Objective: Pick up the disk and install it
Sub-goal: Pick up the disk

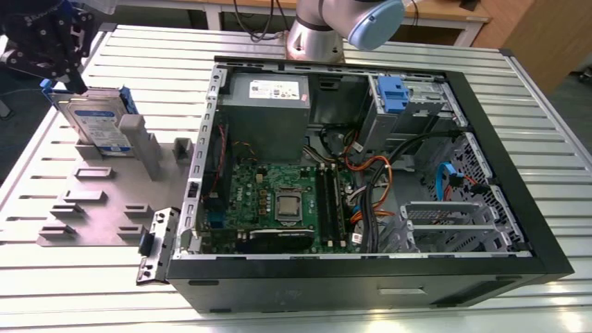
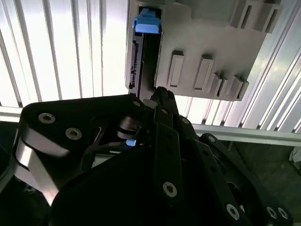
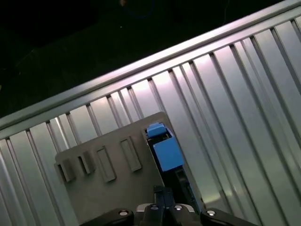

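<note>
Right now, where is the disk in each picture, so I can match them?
Exterior view: disk on edge in the grey holder, at the exterior view's left.
Second wrist view: disk edge-on beside the holder.
First wrist view: disk edge-on beside the holder.
Shared landmark: the holder.

A grey post (image 1: 132, 137) stands just beside the upright disk (image 1: 93, 121); loose cables (image 1: 370, 173) crowd the open case (image 1: 518, 201).

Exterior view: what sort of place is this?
Probably a robotics lab or assembly test bench: an opened computer case lies on a slatted metal table, and a grey fixture holds the disk upright.
</note>
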You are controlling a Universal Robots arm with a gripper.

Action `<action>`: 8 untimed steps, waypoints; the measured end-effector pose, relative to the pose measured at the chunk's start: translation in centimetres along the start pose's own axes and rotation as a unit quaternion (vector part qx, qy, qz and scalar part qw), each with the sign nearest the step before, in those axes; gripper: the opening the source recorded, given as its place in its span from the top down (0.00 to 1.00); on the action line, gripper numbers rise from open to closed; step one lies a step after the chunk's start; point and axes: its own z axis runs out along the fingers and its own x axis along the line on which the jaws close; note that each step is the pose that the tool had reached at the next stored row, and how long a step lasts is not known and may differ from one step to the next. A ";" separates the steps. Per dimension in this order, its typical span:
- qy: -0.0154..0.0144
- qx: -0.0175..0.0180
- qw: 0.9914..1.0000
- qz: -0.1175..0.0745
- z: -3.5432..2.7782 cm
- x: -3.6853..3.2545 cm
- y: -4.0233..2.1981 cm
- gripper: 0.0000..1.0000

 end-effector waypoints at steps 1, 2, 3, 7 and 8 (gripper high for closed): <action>0.000 0.000 1.000 -0.009 0.01 0.00 0.00 0.89; 0.001 0.000 1.000 -0.017 0.02 0.00 0.00 0.89; 0.001 0.000 1.000 -0.025 0.02 0.00 0.00 0.89; 0.002 0.001 0.998 -0.060 0.05 0.00 0.00 0.89; 0.002 0.001 0.998 -0.068 0.06 0.00 0.00 0.89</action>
